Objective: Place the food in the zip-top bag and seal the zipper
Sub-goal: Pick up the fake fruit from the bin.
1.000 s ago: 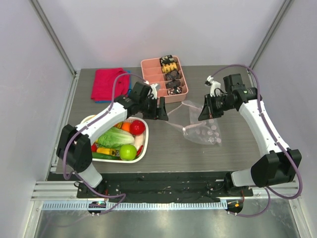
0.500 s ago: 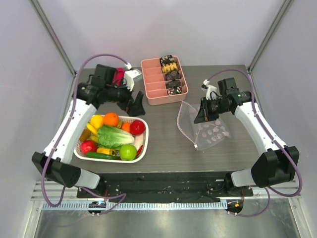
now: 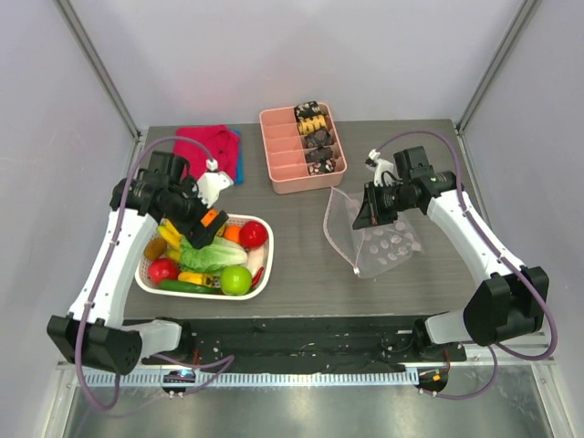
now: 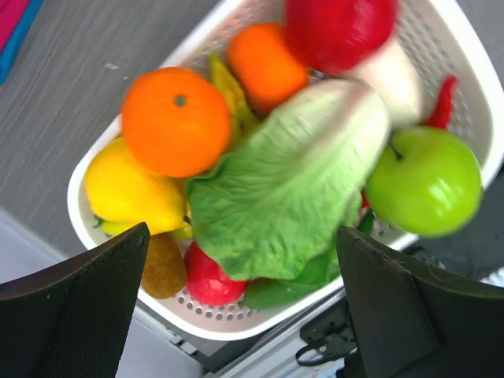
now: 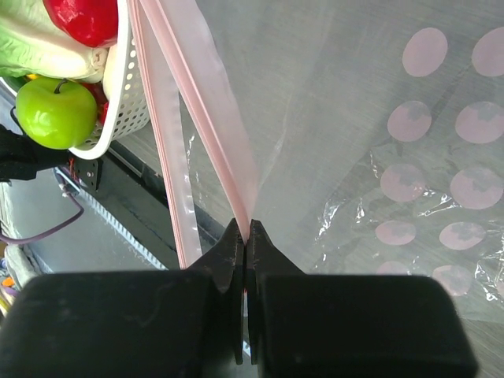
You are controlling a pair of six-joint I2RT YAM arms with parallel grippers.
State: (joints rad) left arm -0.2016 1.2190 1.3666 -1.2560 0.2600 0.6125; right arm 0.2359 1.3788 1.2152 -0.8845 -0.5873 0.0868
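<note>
**Bag mouth turned toward the basket, zipper pinched on the right**

The zip-top bag [image 3: 391,246] lies on the right half of the table [image 3: 301,278]. Its long axis runs left to right, with the mouth facing left toward the white mesh basket [image 3: 268,265] and the dotted closed end pointing right. The zipper [image 3: 339,250] forms that left edge and runs roughly near to far. The right gripper [image 3: 369,214] sits about midway along the mouth, above the bag, with its fingers pressed together on the pink strip. The plastic is raised there, while the dotted panel rests on the table.

The right wrist view adds what the top view hides: one pink strip runs to the pinch and the other passes to the left of the fingers, so the mouth gapes.

All the food is in the basket, well apart from the bag. The left gripper [image 3: 203,230] hangs over the basket's far side with its fingers spread wide and nothing between them. In the top view it covers part of the pile. Its own camera looks straight down on the lettuce [image 4: 283,181], with the orange [image 4: 175,120] to the upper left, the green apple [image 4: 425,181] to the right and the red fruit [image 4: 339,27] at the top edge.
</note>
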